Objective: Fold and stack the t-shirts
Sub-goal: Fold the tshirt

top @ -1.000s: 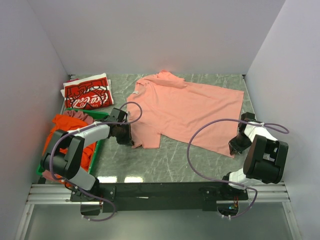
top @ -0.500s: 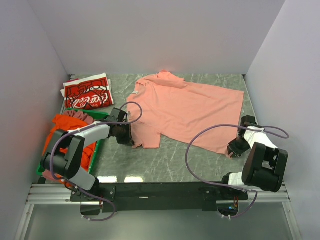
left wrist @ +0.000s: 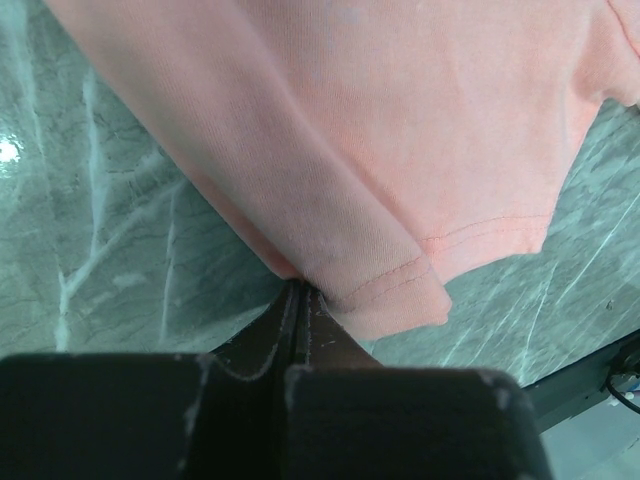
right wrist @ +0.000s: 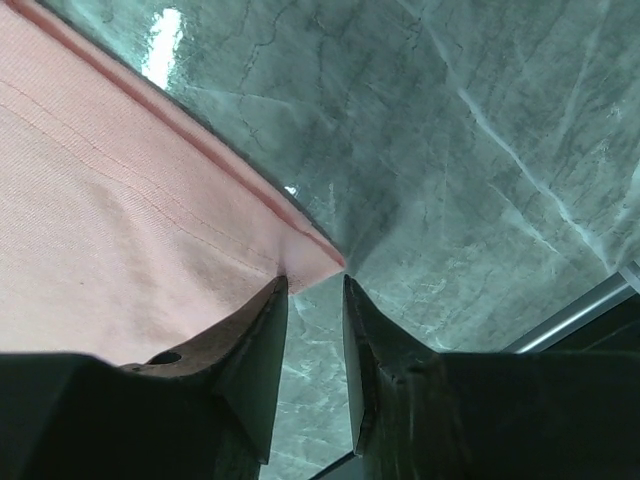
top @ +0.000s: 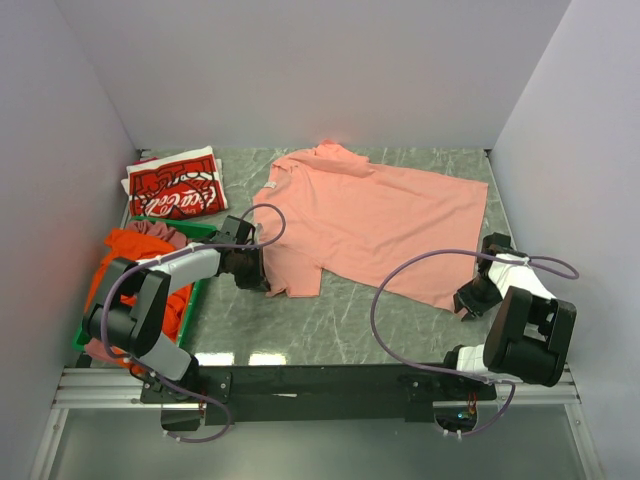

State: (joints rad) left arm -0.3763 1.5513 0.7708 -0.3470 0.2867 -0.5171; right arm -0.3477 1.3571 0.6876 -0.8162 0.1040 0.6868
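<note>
Tabletop (top: 340,320) comes first: it is grey-green with pale lines like marble, and white walls stand around it.

The pink shirt (top: 370,215) is the biggest thing on it. It lies spread out flat over the middle and right side. It is a soft salmon pink with no print. Its neck points to the left, one short sleeve points to the front left, and its bottom hem runs down the right side. A few small wrinkles show near the neck.

A green crate (top: 200,229) sits at the left edge. A bright orange shirt (top: 125,250) is bunched up in it and spills over the side. A mauve shirt (top: 160,232) peeks out at the back of the crate.

Behind the crate, in the back left corner, lies a red shirt (top: 175,190), folded, with white writing facing up.

The left hand (top: 258,275) is low at the sleeve, clenched tight on a fold of the sleeve's edge.

The right hand (top: 468,303) is at the front right corner of the hem. Its fingers (right wrist: 255,340) stand apart and hold nothing. The corner lies flat just past their tips.
</note>
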